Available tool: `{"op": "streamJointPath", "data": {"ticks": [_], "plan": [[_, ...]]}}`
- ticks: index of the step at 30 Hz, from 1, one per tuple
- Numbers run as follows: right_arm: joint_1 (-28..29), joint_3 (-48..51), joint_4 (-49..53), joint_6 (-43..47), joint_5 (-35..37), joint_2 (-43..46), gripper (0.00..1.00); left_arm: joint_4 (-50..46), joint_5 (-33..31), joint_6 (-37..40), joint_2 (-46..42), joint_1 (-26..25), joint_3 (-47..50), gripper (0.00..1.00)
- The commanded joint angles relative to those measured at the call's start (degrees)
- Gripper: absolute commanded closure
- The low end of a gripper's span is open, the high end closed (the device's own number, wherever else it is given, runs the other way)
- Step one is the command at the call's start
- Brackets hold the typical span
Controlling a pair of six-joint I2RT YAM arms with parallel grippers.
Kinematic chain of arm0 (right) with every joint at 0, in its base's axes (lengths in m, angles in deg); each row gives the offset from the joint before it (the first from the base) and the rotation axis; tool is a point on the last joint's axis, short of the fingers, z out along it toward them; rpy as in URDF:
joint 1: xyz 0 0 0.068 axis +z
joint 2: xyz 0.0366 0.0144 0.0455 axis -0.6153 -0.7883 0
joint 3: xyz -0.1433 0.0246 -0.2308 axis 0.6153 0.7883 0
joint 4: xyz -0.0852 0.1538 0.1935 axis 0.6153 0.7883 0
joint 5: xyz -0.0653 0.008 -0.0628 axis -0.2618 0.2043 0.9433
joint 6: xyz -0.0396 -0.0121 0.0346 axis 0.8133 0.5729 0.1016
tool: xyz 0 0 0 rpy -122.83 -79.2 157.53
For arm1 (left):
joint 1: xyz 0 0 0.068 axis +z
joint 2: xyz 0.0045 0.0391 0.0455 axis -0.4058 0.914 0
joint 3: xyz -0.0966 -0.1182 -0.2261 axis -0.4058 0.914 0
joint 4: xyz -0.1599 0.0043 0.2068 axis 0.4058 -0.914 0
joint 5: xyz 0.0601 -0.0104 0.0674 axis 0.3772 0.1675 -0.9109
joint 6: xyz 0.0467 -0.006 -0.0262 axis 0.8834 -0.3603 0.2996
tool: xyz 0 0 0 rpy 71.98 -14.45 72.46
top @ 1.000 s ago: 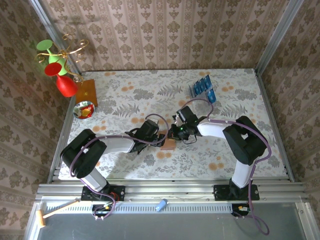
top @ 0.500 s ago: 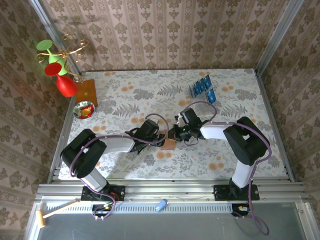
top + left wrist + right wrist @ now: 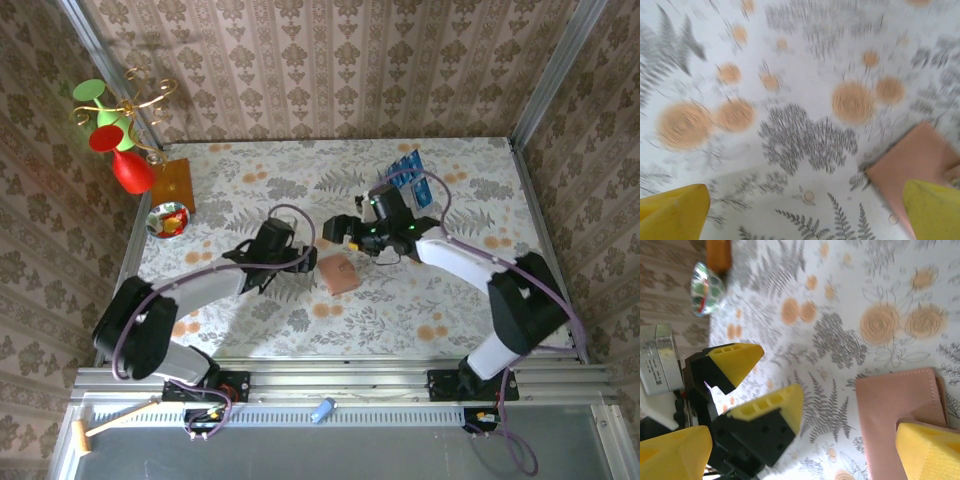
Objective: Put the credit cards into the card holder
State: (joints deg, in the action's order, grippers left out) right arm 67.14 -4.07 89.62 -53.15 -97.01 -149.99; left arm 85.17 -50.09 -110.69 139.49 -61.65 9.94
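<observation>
— Looking for the card holder [image 3: 338, 273]? It lies flat on the flowered bench [image 3: 250, 330], about the middle, between the two arms.

— Got it. How do the fingers stand to it?

— The left fingers [image 3: 305, 262] are spread wide just to its left, with nothing between them. From the left wrist, one corner of the holder sits by the right-hand tip, and only patterned cloth lies in the gap. The right fingers [image 3: 337, 230] are spread wide too, just past its far edge, and hold nothing.

— Are they touching it?

— I can't tell. From the right wrist the holder runs under one yellow tip, but the height is unclear.

— And the credit cards [image 3: 408, 165]?

— They're bright blue, standing on edge in a clear rack [image 3: 388, 180] at the far right, well apart from the holder. The right arm lies between the two.

— Anything else about?

— A red vase [image 3: 128, 170], a wooden board [image 3: 173, 183] and a small bowl [image 3: 166, 220], all along the far left edge.

— How does the holder look?

— It's salmon-brown and squarish, stitched along the edge, and it looks folded shut.
</observation>
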Motion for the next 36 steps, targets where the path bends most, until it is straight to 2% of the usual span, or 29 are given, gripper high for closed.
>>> {"op": "streamJointPath", "data": {"ticks": [1, 4, 7, 11, 15, 18, 22, 26, 30, 32, 33, 36], "plan": [[-1.82, 1.91, 5.19, 0.98, 5.34, 7.36, 0.0, -4.04, 0.37, 2.56, -5.6, 2.27, -1.35, 0.0], [-4.0, 3.73, 10.86, 4.32, 12.12, 14.9, 0.0, -5.25, 0.86, 2.97, -10.66, 5.63, -0.17, 0.0], [-6.56, 5.57, 16.33, 7.6, 22.39, 22.12, 0.0, -6.12, 1.11, 3.62, -15.55, 10.07, 1.34, 0.0], [-10.1, 9.98, 19.54, 8.16, 40.09, 30.41, 0.0, -4.65, 2.69, 5.13, -19.77, 17.96, 3.72, 0.0], [-12.4, 17.07, 12.9, 10.46, 56.36, 35.39, 0.0, 3.81, 0.09, 10.92, -22.59, 22.12, 8.96, 0.0], [-14.64, 22.38, 5.43, 13.08, 64.31, 36.11, 0.0, 8.59, -2.11, 14.7, -22.27, 24.47, 11.53, 0.0], [-17.91, 28.12, -5.26, 19.18, 65.96, 33.13, 0.0, 14.24, -6.1, 20.86, -20.49, 26.76, 14.6, 0.0], [-19.09, 31.56, -16.11, 24.54, 68.53, 26.67, 0.0, 21.82, -7.03, 22.66, -16.89, 30.32, 18.74, 0.0], [-19.54, 34.86, -29.99, 31.14, 65.01, 19.45, 0.0, 30.56, -5.59, 23.62, -10.5, 32.0, 21.34, 0.0], [-19.76, 37.15, -37.99, 34.47, 63.45, 16.94, 0.0, 32.06, -3.47, 24.21, -8.6, 32.35, 20.56, 0.0], [-20.16, 37.38, -38.94, 35.16, 60.3, 16.93, 0.0, 35.0, -3.12, 25.15, -7.37, 32.36, 20.57, 0.0], [-22.33, 41.23, -51.78, 37.65, 53.02, 15.15, 0.0, 42.57, -0.31, 27.2, -3.48, 33.21, 20.64, 0.0]]}}
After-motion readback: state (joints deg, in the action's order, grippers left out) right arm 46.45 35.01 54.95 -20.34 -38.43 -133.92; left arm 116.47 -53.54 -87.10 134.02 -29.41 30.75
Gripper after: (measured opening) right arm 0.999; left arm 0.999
